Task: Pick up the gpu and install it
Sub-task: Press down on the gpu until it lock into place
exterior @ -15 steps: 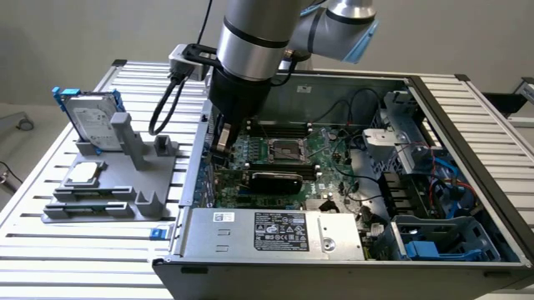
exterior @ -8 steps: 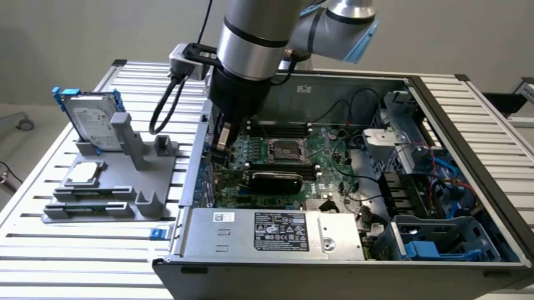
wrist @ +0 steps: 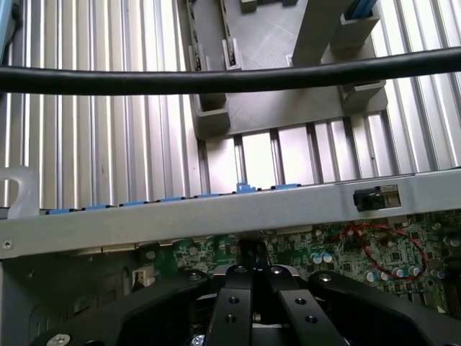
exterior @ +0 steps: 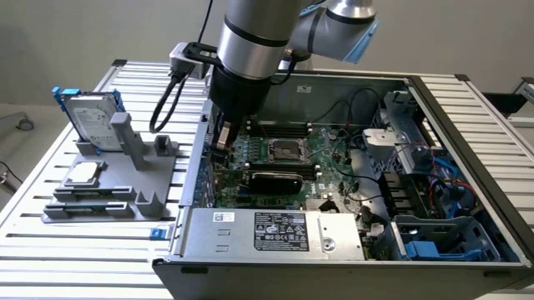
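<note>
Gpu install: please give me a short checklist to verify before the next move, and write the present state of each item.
1. Claw is inside the case wall, low over the motherboard: ok.
2. Gpu is held in the claw: cannot tell.
3. Card edge lines up with its slot: cannot tell.
4. Black cable hangs outside the case, away from the board: ok.
5. Hard drive and silver chip sit undisturbed on the grey fixture: ok.

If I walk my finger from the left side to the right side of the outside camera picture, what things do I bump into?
Silver hard drive with blue rails → gray holder stand → robot arm → motherboard → blue drive tray.
</note>
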{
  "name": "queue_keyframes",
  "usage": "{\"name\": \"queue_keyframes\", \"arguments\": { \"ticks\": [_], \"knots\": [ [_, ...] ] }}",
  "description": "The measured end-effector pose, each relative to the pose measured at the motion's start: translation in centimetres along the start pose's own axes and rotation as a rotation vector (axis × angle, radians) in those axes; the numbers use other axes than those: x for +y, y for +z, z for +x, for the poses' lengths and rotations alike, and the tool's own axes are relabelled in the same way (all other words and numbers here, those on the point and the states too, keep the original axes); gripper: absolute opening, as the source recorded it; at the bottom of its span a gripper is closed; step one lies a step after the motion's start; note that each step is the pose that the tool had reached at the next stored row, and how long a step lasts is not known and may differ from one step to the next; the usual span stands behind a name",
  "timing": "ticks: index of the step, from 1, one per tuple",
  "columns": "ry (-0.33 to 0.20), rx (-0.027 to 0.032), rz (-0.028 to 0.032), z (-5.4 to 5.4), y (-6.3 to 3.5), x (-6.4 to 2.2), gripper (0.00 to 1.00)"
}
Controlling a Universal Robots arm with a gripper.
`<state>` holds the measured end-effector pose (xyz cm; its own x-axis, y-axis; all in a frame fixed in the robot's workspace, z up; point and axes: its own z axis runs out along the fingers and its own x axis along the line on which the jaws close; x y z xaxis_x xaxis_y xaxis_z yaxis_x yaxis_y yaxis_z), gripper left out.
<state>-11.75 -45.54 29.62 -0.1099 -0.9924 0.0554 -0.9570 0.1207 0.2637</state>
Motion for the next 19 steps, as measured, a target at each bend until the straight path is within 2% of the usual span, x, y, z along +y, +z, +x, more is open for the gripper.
{"name": "queue_keyframes", "arguments": {
  "ticks": [12,14,19],
  "knots": [
    [0.005,-0.001,-0.0012,-0.07,0.2,-0.05,0.11],
    [0.006,-0.0028,-0.0008,-0.1,0.36,-0.08,0.11],
    [0.008,-0.0018,-0.0019,-0.13,0.36,-0.09,0.11]
  ]
}}
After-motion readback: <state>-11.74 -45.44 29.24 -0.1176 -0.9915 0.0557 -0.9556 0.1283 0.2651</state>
